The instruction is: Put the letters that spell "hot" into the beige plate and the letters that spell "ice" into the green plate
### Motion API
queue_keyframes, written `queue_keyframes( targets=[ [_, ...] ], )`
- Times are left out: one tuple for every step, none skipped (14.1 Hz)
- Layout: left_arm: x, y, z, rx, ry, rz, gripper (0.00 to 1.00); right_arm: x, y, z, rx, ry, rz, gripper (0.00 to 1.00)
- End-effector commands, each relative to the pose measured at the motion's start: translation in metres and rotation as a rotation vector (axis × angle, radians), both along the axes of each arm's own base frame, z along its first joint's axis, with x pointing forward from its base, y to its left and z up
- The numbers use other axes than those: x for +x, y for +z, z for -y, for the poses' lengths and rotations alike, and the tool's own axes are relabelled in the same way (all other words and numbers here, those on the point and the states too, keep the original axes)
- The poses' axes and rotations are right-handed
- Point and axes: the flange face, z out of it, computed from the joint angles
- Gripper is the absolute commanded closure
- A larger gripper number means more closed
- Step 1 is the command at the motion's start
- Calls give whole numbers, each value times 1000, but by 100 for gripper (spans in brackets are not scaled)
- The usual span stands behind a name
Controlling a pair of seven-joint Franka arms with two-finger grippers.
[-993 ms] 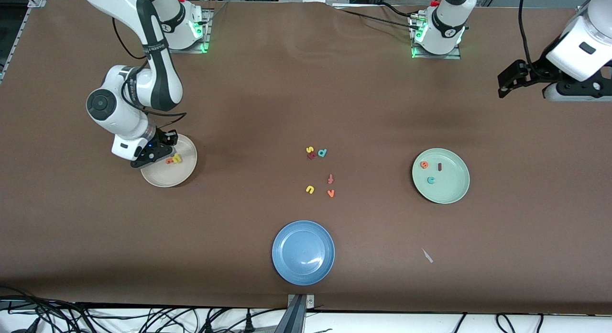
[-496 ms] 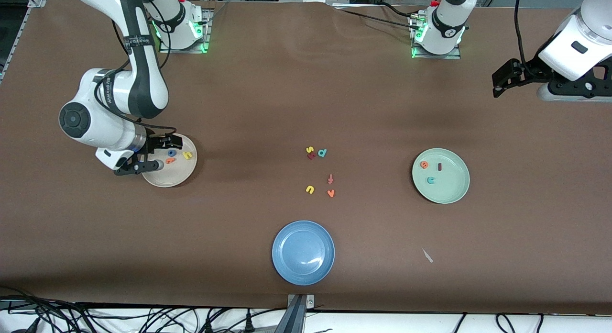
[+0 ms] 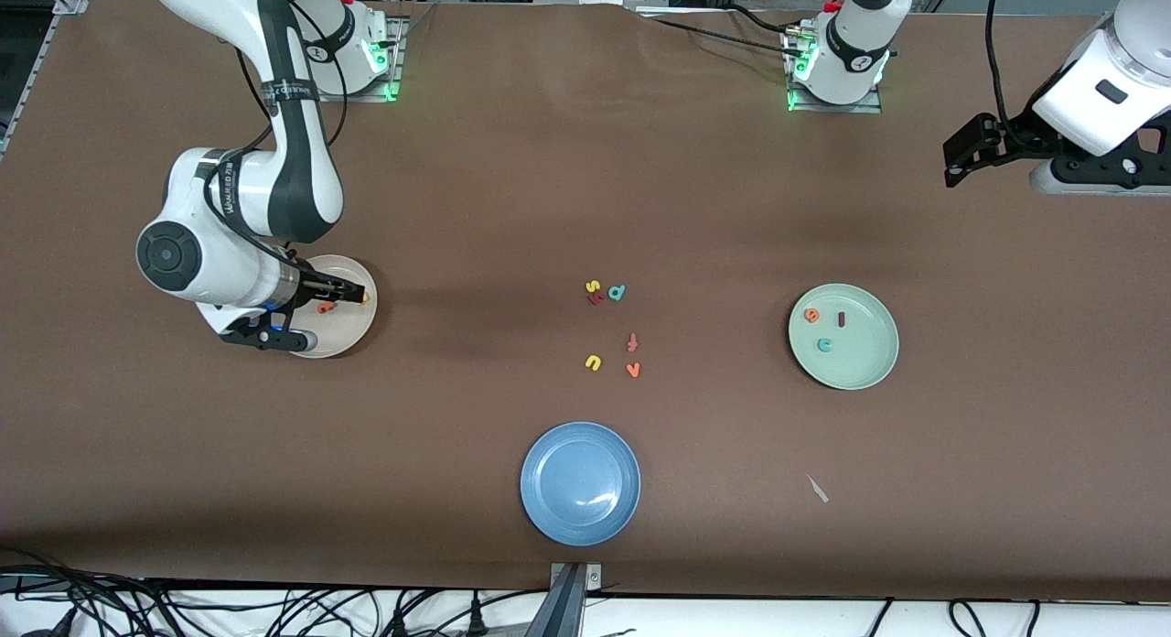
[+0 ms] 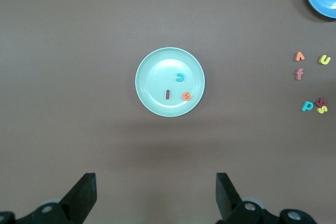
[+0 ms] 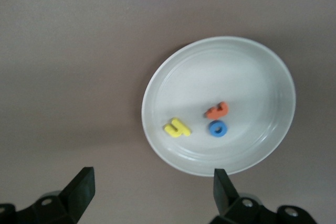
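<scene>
Risen off the beige plate (image 3: 352, 330), right gripper (image 3: 306, 321) open, empty; left gripper (image 4: 156, 195) open.

Brown table cover (image 3: 585, 188), evenly lit; tangled black cables (image 3: 229, 610) along its near edge.

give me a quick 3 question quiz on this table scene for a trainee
1. True or false: the blue plate holds a letter.
2. How many letters lie in the green plate?
3. Which letter lies in the beige plate: A) yellow u B) blue o C) teal d

Key:
1. False; it holds nothing.
2. Three: red i, teal c, orange e.
3. B, beside the yellow h and orange t, below the open right gripper.
</scene>
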Motion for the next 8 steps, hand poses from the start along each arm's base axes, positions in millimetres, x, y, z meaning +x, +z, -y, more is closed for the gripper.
queue_keyframes(
  targets=[
    [2, 6, -1, -14, -7, -10, 0, 7, 6, 6, -20, -17, -41, 0],
    [2, 6, -2, -14, -4, -11, 0, 7, 9, 5, -28, -22, -42, 0],
    [1, 5, -1, -13, -7, -19, 0, 7, 11, 6, -38, -23, -38, 0],
    [0, 5, 6, -10, -19, -22, 0, 8, 18, 11, -47, -2, -21, 0],
    [0, 5, 6, 3, -22, -20, 0, 8, 27, 14, -48, 23, -1, 0],
    [-1, 5, 8, 24, -33, -17, 0, 8, 40, 24, -32, 55, 19, 0],
    [-2, 7, 7, 29, -35, -15, 0, 6, 52, 29, -18, 97, 33, 0],
    [-3, 6, 8, 31, -35, -24, 0, 5, 63, 38, -19, 107, 43, 0]
  ],
)
